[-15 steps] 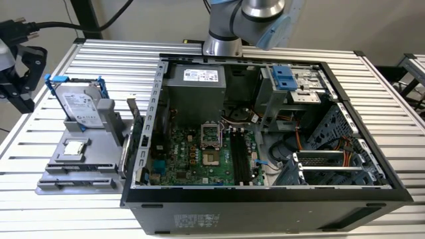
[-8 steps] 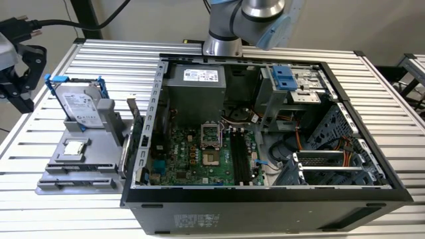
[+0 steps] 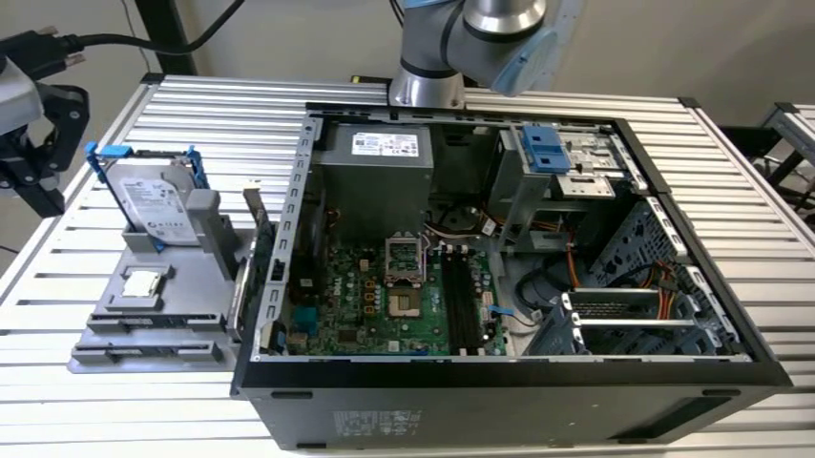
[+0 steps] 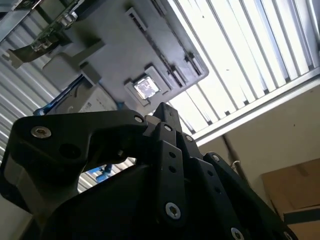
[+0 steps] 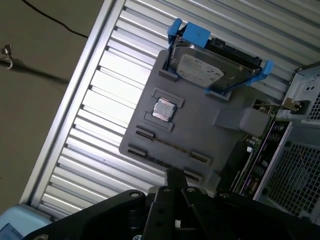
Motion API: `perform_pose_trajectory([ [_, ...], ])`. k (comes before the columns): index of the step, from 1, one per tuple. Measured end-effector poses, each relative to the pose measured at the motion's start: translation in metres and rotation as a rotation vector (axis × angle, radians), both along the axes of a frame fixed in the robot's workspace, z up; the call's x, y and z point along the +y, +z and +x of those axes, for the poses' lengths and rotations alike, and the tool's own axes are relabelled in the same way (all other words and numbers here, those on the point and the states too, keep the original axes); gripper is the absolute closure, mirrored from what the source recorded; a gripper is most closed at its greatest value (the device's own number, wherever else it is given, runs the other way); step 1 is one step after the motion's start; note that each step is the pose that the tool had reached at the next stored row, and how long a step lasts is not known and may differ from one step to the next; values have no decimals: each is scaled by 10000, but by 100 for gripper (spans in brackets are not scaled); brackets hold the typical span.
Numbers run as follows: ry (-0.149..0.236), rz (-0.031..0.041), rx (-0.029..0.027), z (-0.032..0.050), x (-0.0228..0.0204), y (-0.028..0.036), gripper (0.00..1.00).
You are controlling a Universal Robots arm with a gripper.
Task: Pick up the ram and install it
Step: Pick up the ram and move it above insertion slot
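My black gripper point(image 3: 42, 196) hangs over the table's edge at the exterior view's left, beside the grey parts holder point(image 3: 191, 315). Its fingertips meet with nothing between them in both wrist views point(image 4: 164, 109) point(image 5: 174, 175). I cannot pick out the ram for sure. A thin dark line point(image 5: 167, 146) runs between two slotted brackets on the holder, just ahead of the fingertips in the first wrist view. The long dark memory slots point(image 3: 461, 307) lie on the green motherboard point(image 3: 369, 305) inside the open computer case point(image 3: 510, 377).
On the holder a grey hard drive point(image 3: 151, 202) point(image 5: 202, 70) with blue brackets stands upright, and a small square silver processor chip point(image 3: 141, 283) point(image 5: 163, 110) point(image 4: 146, 89) lies flat. The arm's base point(image 3: 427, 86) rises behind the case. Slatted metal table point(image 3: 52, 305) surrounds everything.
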State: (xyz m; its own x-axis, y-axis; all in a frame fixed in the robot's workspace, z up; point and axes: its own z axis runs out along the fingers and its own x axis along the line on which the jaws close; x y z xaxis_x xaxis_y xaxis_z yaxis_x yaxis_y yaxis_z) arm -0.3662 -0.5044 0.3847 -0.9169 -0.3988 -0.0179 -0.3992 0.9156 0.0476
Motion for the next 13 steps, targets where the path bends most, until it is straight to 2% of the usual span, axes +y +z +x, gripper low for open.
perform_pose_trajectory([
  [6,526,0,0,0,0,1,100],
  [13,1744,-1,0,0,0,1,100],
])
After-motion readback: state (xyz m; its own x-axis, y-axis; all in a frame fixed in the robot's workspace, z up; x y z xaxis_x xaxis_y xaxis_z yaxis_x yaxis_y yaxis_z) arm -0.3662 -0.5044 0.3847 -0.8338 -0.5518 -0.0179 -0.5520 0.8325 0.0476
